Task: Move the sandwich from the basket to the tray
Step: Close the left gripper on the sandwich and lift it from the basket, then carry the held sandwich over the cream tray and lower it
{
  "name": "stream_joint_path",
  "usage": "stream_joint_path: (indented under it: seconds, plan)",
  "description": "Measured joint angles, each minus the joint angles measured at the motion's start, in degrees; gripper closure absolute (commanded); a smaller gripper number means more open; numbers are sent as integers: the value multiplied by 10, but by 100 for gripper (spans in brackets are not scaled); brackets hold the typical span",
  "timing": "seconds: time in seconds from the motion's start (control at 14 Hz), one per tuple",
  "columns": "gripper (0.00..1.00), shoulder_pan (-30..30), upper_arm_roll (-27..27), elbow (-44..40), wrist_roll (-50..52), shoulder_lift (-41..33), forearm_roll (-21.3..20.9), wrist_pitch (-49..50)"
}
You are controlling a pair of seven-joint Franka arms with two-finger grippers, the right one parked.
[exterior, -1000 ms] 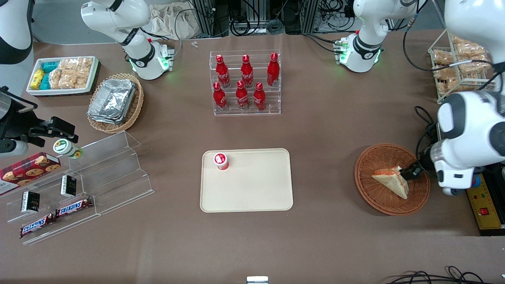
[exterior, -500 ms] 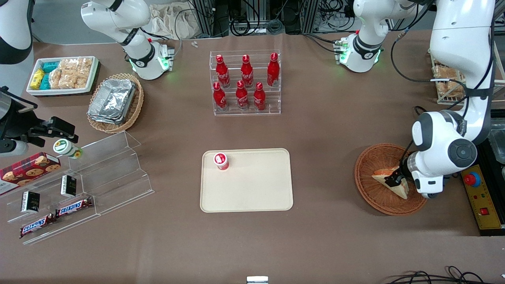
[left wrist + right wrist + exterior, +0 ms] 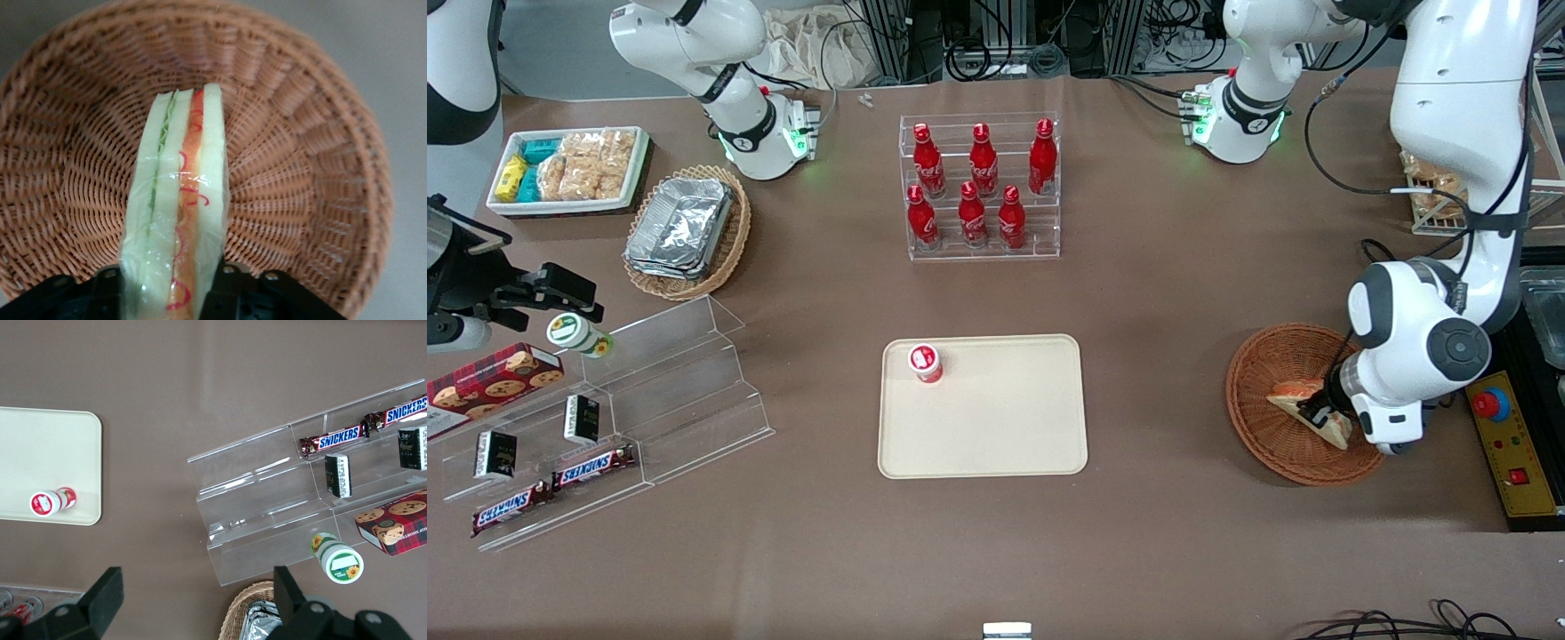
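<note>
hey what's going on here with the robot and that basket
The working arm's gripper is down in the basket, its fingers on either side of the sandwich, which stands on edge in its clear wrap. The tray, toward the middle of the table, holds only a small red cup.

High front view, two wrist close-ups

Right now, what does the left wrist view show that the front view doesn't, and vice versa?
Left wrist only: the sandwich's layered edge, green and orange-red filling under clear wrap, with a finger on each side of it. Front only: the tray with a small red cup on it, the cola bottles, the snack shelves, and the gripper low inside the basket. Both: sandwich in the basket, not yet lifted.
</note>
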State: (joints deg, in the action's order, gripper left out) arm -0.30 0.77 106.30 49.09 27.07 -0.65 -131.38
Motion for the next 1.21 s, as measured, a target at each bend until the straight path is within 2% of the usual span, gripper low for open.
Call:
stream_joint_path:
  seconds: [0.14, 0.29, 0.5, 0.71, 0.86, 1.0, 1.21]
  plan:
    - [100, 1, -1, -31, -12, -32, -1, 79]
    - [100, -1, -17, -84, -46, -71, -1, 209]
    - [100, -6, -92, -134, -84, -112, 0, 305]
    - [100, -14, -206, -134, -87, -105, 0, 291]
    - [100, -32, -259, -128, -87, -75, -3, 236]
    - [100, -71, -269, -124, -87, -35, -24, 179]
    - [100, -121, -270, -122, -46, 38, -99, 105]
